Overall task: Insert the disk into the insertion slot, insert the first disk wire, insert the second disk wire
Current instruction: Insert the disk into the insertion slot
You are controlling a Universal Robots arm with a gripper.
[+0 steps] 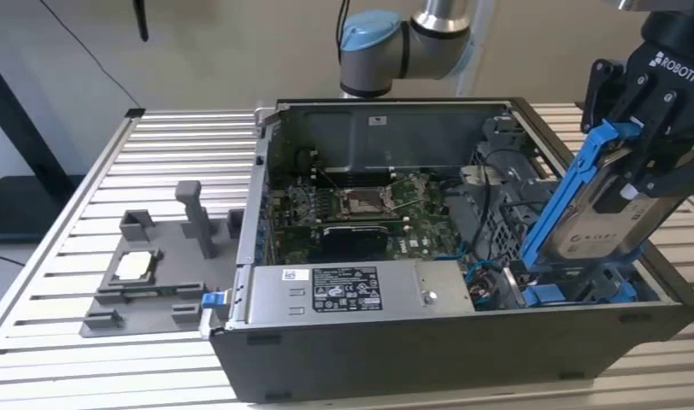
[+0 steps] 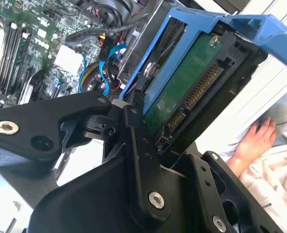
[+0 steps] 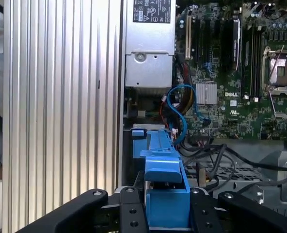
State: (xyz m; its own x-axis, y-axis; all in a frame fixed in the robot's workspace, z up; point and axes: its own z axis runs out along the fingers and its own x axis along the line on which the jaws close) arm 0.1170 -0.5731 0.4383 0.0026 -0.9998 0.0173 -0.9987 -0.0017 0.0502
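The disk [image 1: 599, 229], silver-grey with a white label in a bright blue carrier [image 1: 561, 198], stands steeply tilted over the open computer case at the exterior view's right. My gripper [image 1: 634, 171] is shut on its upper part. The disk's lower end sits down by the grey perforated drive cage with the insertion slot [image 1: 503, 224]. The second wrist view shows the disk's green circuit-board side [image 2: 182, 92] and its connectors between my black fingers [image 2: 134, 133]. In the first wrist view the blue carrier [image 3: 165, 191] is clamped in my gripper [image 3: 167, 213] above the perforated cage [image 3: 231, 172]. Loose blue wires [image 3: 180, 104] lie beside it.
A grey labelled power-supply box [image 1: 347, 290] lies at the case's front. The dark motherboard [image 1: 359, 205] with its CPU socket fills the case floor. A grey fixture [image 1: 136, 265] stands on the slatted table [image 1: 165, 154] at the exterior view's left. A person's hand [image 2: 252, 141] rests beyond the case.
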